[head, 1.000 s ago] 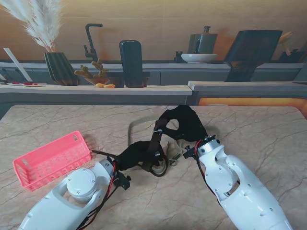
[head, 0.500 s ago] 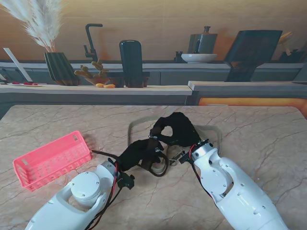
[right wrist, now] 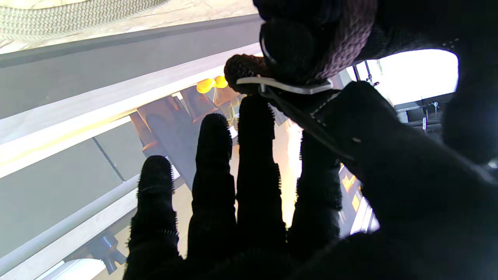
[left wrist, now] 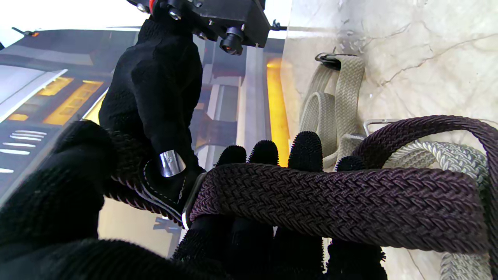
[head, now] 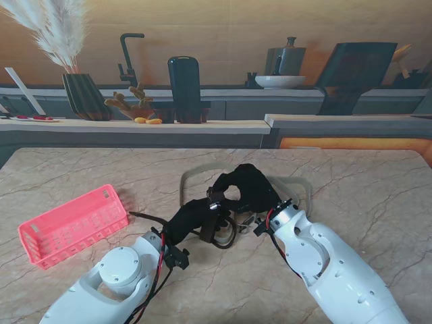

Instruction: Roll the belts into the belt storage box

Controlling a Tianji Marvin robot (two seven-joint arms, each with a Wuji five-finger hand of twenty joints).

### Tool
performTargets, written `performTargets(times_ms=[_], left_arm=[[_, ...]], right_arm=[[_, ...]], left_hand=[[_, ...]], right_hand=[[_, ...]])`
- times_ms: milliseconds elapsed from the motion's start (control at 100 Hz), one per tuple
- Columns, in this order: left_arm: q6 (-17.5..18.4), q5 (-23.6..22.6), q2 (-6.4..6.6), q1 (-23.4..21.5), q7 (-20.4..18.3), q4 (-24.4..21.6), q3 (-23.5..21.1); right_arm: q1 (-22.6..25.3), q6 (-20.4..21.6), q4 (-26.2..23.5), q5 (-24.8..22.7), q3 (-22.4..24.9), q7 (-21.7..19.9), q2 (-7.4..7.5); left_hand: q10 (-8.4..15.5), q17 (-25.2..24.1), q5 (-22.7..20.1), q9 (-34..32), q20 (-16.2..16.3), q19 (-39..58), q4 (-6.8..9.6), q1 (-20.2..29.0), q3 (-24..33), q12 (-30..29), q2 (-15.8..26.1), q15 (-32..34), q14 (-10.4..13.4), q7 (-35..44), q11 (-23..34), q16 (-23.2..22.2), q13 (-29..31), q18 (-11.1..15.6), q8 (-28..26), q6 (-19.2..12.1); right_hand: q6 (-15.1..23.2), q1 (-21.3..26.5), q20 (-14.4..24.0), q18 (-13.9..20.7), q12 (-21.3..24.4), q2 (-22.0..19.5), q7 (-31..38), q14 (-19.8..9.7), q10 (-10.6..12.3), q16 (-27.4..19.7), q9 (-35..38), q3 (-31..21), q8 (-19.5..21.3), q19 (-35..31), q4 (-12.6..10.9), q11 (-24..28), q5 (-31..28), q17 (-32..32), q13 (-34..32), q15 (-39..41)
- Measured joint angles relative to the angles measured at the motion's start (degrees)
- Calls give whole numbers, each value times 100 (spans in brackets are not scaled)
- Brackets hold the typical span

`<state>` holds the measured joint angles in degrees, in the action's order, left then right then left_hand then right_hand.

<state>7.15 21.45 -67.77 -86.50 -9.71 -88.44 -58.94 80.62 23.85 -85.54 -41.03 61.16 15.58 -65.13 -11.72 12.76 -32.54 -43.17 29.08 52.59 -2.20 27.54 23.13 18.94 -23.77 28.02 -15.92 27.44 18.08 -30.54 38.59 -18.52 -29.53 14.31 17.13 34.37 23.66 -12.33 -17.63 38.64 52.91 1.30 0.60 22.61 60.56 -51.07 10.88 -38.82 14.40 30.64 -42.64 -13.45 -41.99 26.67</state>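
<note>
Pink storage box [head: 72,226], holding nothing visible

The dark braided belt [head: 217,226] is mostly covered by the two gloved hands where they meet. The beige belt [head: 192,177] passes behind the right hand [head: 248,187] (its buckle in view), toward the tabletop's far edge.

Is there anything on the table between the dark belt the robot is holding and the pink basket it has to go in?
Nothing visible. Both hands, left hand and right hand, hold the dark belt near the table's middle. The pink basket sits to the left, with only bare marble between them.
</note>
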Motion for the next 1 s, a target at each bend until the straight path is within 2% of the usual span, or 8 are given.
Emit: performTargets(times_ms=[110, 140, 320, 410, 470, 610, 780, 1000], left_arm=[[23, 230, 0, -24, -59, 35, -36], [28, 256, 0, -32, -61, 47, -44], [-33, 427, -11, -96, 40, 48, -93], [-115, 671, -23, -126, 45, 32, -125], [-129, 692, -28, -142, 43, 12, -144], [-73, 439, -29, -141, 94, -48, -155], [-55, 410, -24, -139, 100, -77, -174], [-6, 277, 50, -74, -322, -40, -223]], right_arm=[[-13, 4, -16, -16, -8, -192, 43], [-21, 5, -22, -42, -14, -248, 58], [-76, 42, -11, -371, -112, -278, 135], [-98, 78, -8, -441, -143, -290, 157], [-106, 98, -8, -482, -161, -323, 174], [-105, 153, 4, -601, -214, -377, 203], [-94, 184, 8, -740, -216, -323, 214], [-19, 128, -42, -831, -150, -261, 215]], left_hand=[[-97, -9, 79, 68, 5, -101, -226, -297, 239, 0, -115, -77, 13, -54, -51, 4, 0, -32, 2, 277], [-117, -9, 174, 95, 5, -130, -226, -297, 246, 0, -115, -78, 15, -115, -51, 4, 0, -41, 2, 291], [-131, 7, 293, 135, 30, -131, -226, -361, 298, 0, -115, -74, 20, -121, -52, 5, 2, -44, 5, 406], [-133, 27, 308, 135, 75, -131, -226, -359, 304, 0, -115, -32, 20, -122, -15, 5, 10, -43, -60, 429], [-133, 67, 573, 134, 79, -130, -226, -344, 380, 0, -115, 25, 28, -122, 45, 5, 75, -11, -126, 429], [-88, 207, 719, 1, 90, -63, -226, 233, 746, 6, -115, 182, 144, -90, 155, 5, 177, 95, -277, 330], [-135, 332, 721, -2, 92, 1, -221, 1009, 1254, 103, -115, 262, 224, 132, 196, 5, 302, 221, -351, 214], [-75, 364, 1298, 100, 90, -209, -103, 1940, 1533, 174, -108, 75, 440, 238, 203, 5, 302, 367, -348, -172]], right_hand=[[-11, 0, -4, -6, 1, -63, -15, 25, -53, 0, -232, -7, -58, 0, -6, -77, 328, 4, 91, -50], [-11, 0, -4, -6, -3, -63, -45, 31, -221, 0, -247, -18, -58, 0, -8, -68, 441, 7, 91, -71], [-11, -179, -4, -55, -79, -63, -229, 56, -259, 67, -729, -88, -6, 68, -48, -77, 900, 23, 246, -138], [-15, -372, -4, -57, -165, -61, -577, 56, -337, 154, -905, -154, 149, 136, -85, -77, 904, 27, 314, -138], [95, -472, -1, -58, -247, 74, -899, 69, -400, 200, -864, -154, 431, 207, -93, -37, 911, 31, 288, -138], [602, -603, 118, -62, -307, 27, -985, 122, -595, 222, -1228, -174, 978, 262, -606, -38, 791, 87, 471, -142], [668, -729, 128, -64, -314, 27, -1067, 142, -632, 226, -1364, -200, 1124, 299, -606, -40, 824, 99, 476, -142], [1096, -729, 183, -64, -321, 27, -1071, 153, -640, 257, -1451, -200, 1303, 306, -606, -40, 1130, 104, 604, -142]])
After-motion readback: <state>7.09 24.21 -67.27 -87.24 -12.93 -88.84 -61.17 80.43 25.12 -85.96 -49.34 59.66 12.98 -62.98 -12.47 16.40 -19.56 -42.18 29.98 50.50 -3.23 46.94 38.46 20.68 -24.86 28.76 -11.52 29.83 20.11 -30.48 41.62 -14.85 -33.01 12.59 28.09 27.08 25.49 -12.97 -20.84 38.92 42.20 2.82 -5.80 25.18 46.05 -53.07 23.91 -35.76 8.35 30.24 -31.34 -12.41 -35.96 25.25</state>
